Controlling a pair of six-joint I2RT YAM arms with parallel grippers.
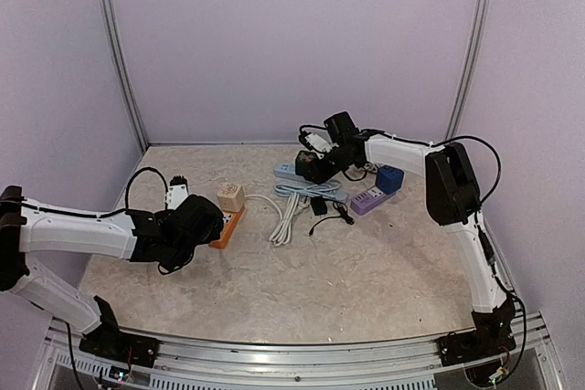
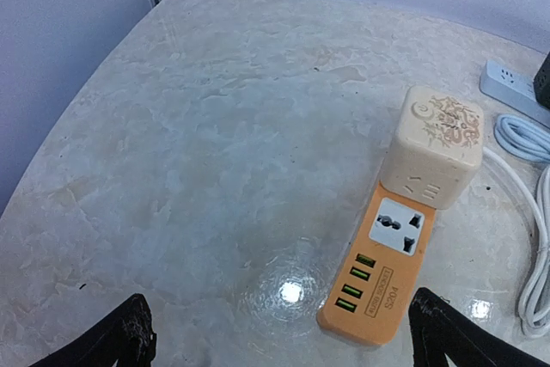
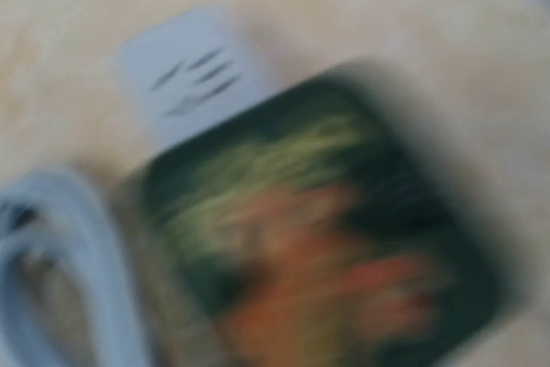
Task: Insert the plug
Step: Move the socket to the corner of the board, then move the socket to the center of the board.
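1. The worktop carries everything. The white strip, at its far middle, is the landmark here.
2. The orange strip lies well left of the white strip and nearer the arms. A cube is plugged into its far end, and one socket beside the cube is bare.
3. The left gripper hovers well left of the white strip with its jaws spread wide and nothing in them. It seems to be on the move.
4. The right gripper hangs right over the white strip, tilted down, probably to line up with a socket. Blur hides whether it is clamped or loose.
5. A dark block sits against or just above the white strip. I take it for the plug, but cannot tell if it is seated.
6. A black lead lies loose just nearer than the white strip.
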